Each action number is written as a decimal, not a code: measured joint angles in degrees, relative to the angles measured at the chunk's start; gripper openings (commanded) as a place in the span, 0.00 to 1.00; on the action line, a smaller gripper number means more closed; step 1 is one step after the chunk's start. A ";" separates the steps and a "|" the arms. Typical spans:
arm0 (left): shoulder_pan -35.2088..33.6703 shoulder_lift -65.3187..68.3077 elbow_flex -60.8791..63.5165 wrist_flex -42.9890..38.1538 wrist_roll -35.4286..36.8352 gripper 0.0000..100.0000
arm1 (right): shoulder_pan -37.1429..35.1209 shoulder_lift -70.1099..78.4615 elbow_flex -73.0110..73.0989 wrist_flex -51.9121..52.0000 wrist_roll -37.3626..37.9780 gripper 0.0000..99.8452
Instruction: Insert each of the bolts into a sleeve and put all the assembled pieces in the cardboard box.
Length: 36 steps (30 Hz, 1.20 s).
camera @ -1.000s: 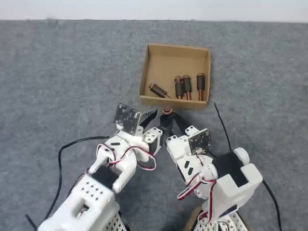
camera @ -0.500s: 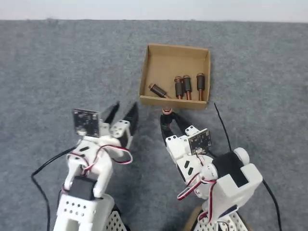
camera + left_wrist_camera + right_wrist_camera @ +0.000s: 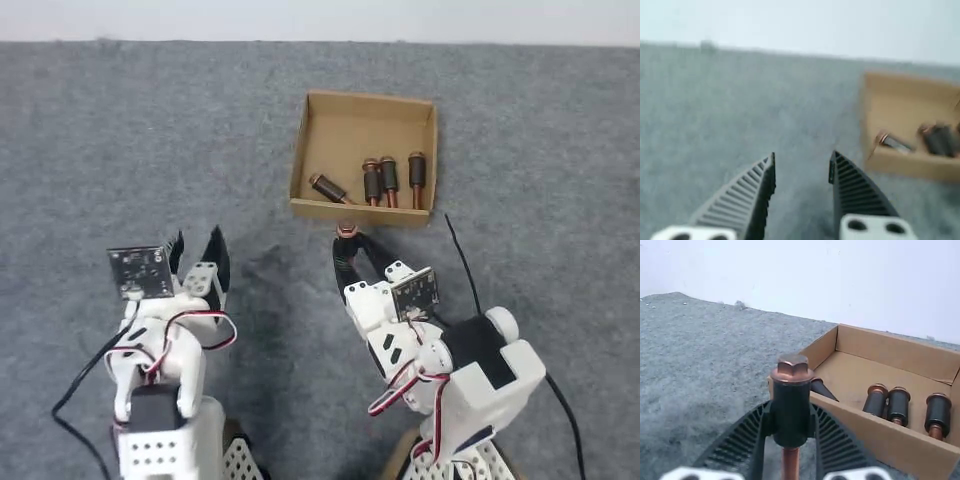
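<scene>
High view: left hand (image 3: 198, 236), open, empty, swung away; right hand (image 3: 350, 243) grips bolt (image 3: 345, 232).

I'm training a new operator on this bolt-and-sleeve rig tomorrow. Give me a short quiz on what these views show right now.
1. Multiple choice: the right gripper holds A) a sleeved bolt, B) a bare sleeve, C) nothing.
2. True or false: the left gripper is shut on a bolt.
3. Fill in: ___ assembled pieces lie in the cardboard box.
Key: 1 A; 2 false, it is open and empty; 3 four.
</scene>
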 measured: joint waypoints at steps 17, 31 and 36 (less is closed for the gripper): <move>-6.59 0.00 3.60 10.81 -3.60 0.17 | 2.55 0.00 0.00 1.85 0.00 0.01; -4.31 0.00 3.69 13.36 -3.78 0.02 | 3.87 0.00 -3.52 2.64 0.09 0.01; -3.69 0.00 3.69 13.36 -3.87 0.02 | 6.33 0.00 -10.02 9.85 5.98 0.01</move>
